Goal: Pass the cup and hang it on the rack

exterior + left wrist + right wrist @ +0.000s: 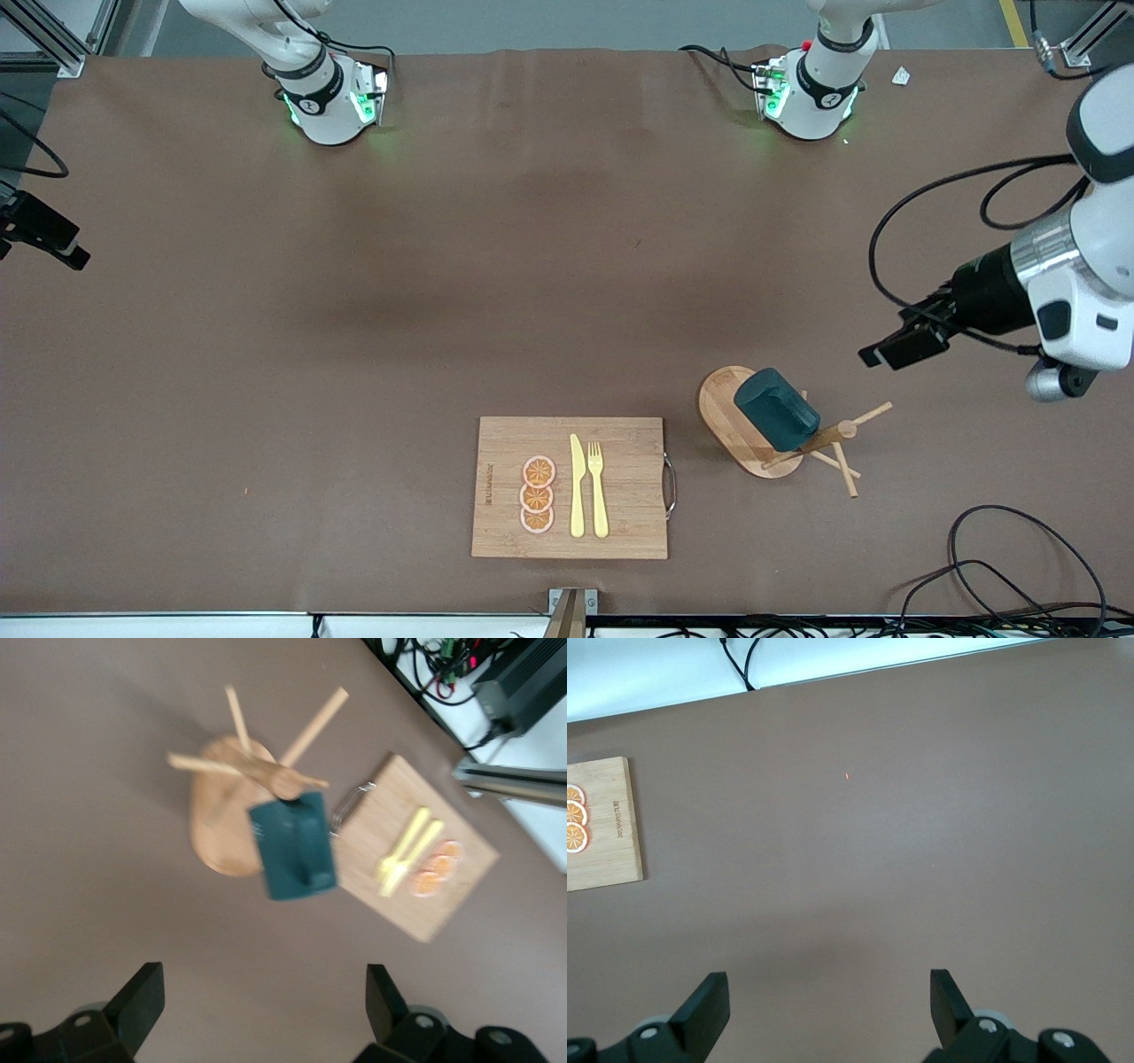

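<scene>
The cup [777, 408] hangs on the rack [769, 429], which stands on the bench [354, 310] beside the cutting board [570, 487] – on it lie orange slices [538, 494], a knife [577, 486] and a fork [598, 488]. The left claw [257, 1005] is open, empty, above the bench near the rack. The right claw [824, 1005] is open too – it waits over bare bench.

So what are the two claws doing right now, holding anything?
Left gripper: open, holding nothing, up over the table near the rack, where the cup hangs.
Right gripper: open, empty, waiting over bare table.
</scene>
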